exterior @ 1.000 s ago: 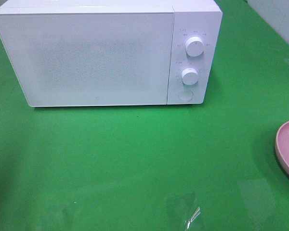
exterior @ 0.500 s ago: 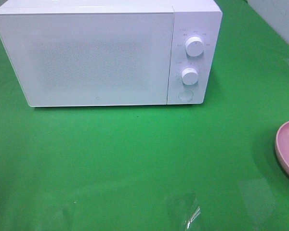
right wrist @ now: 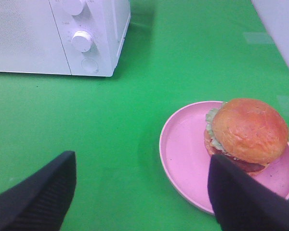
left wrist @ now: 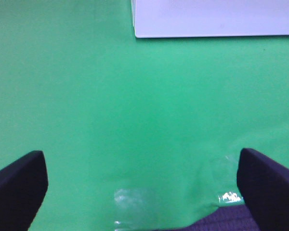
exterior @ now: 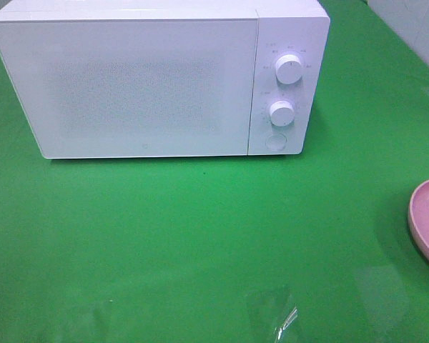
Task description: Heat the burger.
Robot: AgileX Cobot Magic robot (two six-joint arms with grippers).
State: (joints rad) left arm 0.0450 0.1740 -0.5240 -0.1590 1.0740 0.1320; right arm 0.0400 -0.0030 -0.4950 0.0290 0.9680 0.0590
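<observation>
The burger [right wrist: 248, 134] sits on the far side of a pink plate [right wrist: 183, 154] at the lower right of the right wrist frame, untouched, with the right end effector [right wrist: 139, 192] spread wide and empty above the green surface [exterior: 200, 229]. The microwave [exterior: 143, 78], upper left in the high view, has its door closed, and the left end effector [left wrist: 144, 187] is also wide apart holding nothing, so judging by this nothing is done yet: opening, loading, closing and setting the dials all remain

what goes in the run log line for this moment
microwave: door shut | burger: on pink plate | left gripper: open | right gripper: open
</observation>
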